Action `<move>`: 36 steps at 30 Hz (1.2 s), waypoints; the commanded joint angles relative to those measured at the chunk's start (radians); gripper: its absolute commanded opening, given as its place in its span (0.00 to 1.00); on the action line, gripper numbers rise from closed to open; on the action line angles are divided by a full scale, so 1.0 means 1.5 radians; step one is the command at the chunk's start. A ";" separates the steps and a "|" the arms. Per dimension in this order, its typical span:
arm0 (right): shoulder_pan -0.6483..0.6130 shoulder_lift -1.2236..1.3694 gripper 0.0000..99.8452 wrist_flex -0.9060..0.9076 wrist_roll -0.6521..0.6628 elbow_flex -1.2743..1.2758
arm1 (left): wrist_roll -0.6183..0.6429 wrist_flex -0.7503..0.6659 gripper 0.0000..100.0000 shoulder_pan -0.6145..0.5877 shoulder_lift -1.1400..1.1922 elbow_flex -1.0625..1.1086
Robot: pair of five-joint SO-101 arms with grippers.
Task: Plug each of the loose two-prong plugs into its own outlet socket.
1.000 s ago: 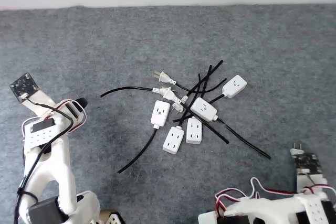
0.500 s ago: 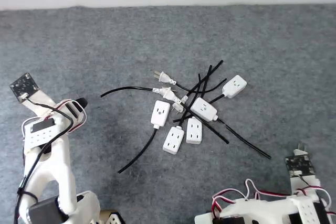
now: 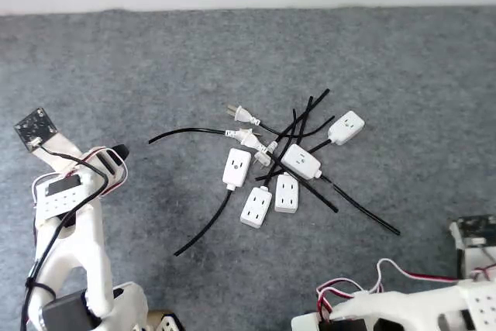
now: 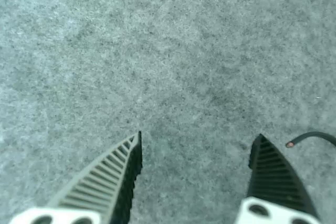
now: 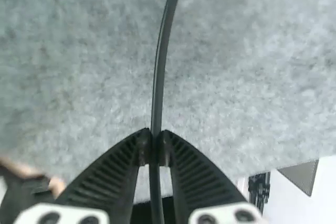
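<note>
Cord [image 5: 165, 40] clamped, sockets [image 3: 301, 160] mid-surface [image 3: 387, 60]

My right claw [image 5: 153, 142] grips the black cord, which runs straight out from its tips. The outlet sockets lie between both arms; my left claw [image 4: 197, 148], spread wide, looks nearer.

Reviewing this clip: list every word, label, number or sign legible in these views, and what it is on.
No text is readable in any view.
Outlet sockets: slots only; any moulded marks are too small to read.
Camera board on the left arm: any print is too small to read.
Left hand, and right hand shut on a black cord: no markings.
</note>
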 commanded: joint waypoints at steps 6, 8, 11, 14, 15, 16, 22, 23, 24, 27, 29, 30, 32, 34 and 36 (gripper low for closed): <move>-0.062 -0.007 0.01 0.304 -0.002 -0.268 | 0.001 -0.017 0.31 0.005 0.001 -0.015; -0.073 -0.006 0.01 0.380 0.026 -0.325 | 0.001 -0.017 0.31 0.005 0.001 -0.015; -0.080 -0.008 0.01 0.435 0.046 -0.403 | 0.001 -0.017 0.31 0.005 0.001 -0.015; -0.087 -0.001 0.01 0.433 0.033 -0.456 | 0.001 -0.017 0.31 0.004 0.001 -0.016; -0.087 -0.001 0.01 0.433 0.033 -0.466 | 0.001 -0.017 0.31 0.004 0.001 -0.016; -0.088 -0.001 0.01 0.432 0.033 -0.474 | 0.001 -0.017 0.31 0.004 0.001 -0.016; -0.125 0.002 0.01 0.426 0.034 -0.465 | 0.001 -0.017 0.31 0.004 0.001 -0.016; -0.129 0.003 0.01 0.419 0.034 -0.451 | 0.001 -0.017 0.31 0.004 0.001 -0.016; -0.133 0.007 0.01 0.409 0.034 -0.438 | 0.001 -0.017 0.31 0.004 0.001 -0.016; -0.153 0.029 0.01 0.358 0.015 -0.402 | 0.001 -0.017 0.31 0.004 0.001 -0.016; -0.171 0.051 0.01 0.316 0.000 -0.379 | 0.001 -0.017 0.31 0.004 0.001 -0.016; -0.185 0.057 0.01 0.302 -0.008 -0.373 | 0.001 -0.017 0.31 0.004 0.001 -0.016; -0.216 0.076 0.01 0.296 -0.029 -0.376 | 0.001 -0.017 0.31 0.004 0.001 -0.016; -0.258 0.077 0.01 0.299 -0.059 -0.377 | 0.001 -0.018 0.31 0.005 0.001 -0.016; -0.311 0.075 0.01 0.314 -0.099 -0.378 | 0.001 -0.024 0.31 0.009 0.001 -0.015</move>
